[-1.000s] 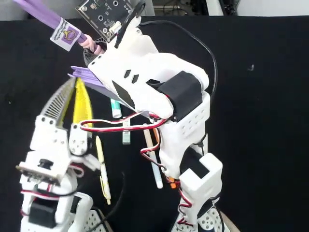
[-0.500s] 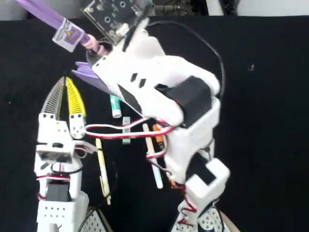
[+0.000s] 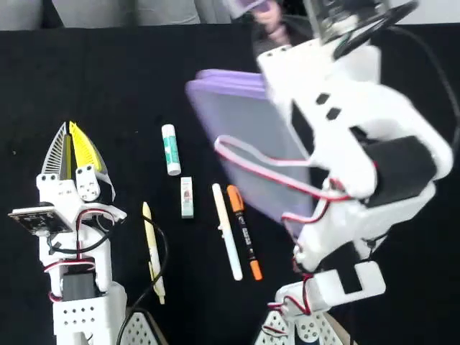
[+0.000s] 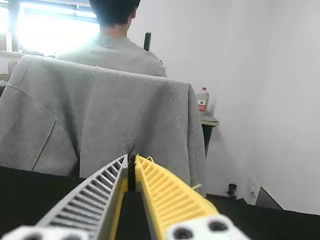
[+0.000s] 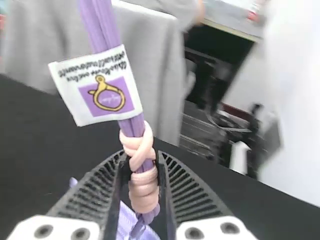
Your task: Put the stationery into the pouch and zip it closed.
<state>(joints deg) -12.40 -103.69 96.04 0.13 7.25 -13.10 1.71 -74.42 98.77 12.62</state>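
The purple pouch (image 3: pixel 241 133) hangs above the table, tilted, with my right gripper (image 5: pixel 140 160) shut on the pink loop and purple strap at its top, beside a white tag (image 5: pixel 95 85). In the high view that gripper (image 3: pixel 267 16) sits at the top edge. On the black table lie a glue stick (image 3: pixel 170 149), a small green-white eraser (image 3: pixel 187 197), a yellow pen (image 3: pixel 152 251), a white pen (image 3: pixel 227 231) and an orange marker (image 3: pixel 244 231). My left gripper (image 3: pixel 68 129) is shut and holds nothing, left of the stationery, its fingertips (image 4: pixel 131 160) pointing away over the table's far edge.
The right arm's white body (image 3: pixel 359 144) rises over the right half of the table, its red and white cable (image 3: pixel 251 162) crossing the pouch. A chair with a grey jacket (image 4: pixel 100 115) stands beyond the far edge. Black table (image 3: pixel 122 79) lies bare at the back left.
My right arm has swung to the right with the pouch, uncovering the pens and glue stick. My left arm has drawn back to the left and its gripper has stayed shut.
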